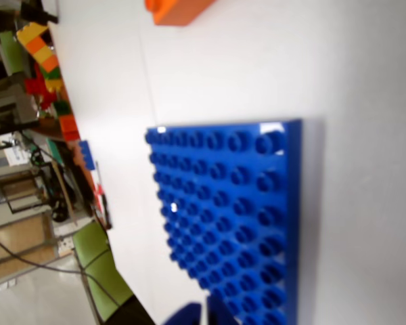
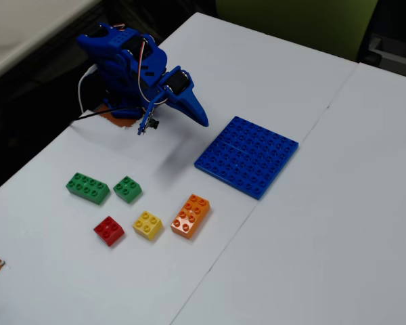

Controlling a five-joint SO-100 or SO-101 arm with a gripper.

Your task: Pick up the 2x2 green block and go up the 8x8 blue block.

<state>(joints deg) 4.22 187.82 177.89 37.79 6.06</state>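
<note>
In the fixed view, going left to right: long green brick [image 2: 88,187], then the 2x2 green block [image 2: 127,189] just beside it, red brick [image 2: 109,230], yellow brick [image 2: 147,225] and orange brick [image 2: 191,216] nearer. Bare white table [image 2: 311,257] around them. My claw [image 2: 197,114] hangs empty with its tips together, left of the 8x8 blue block [image 2: 247,156]. No readable writing.
</note>
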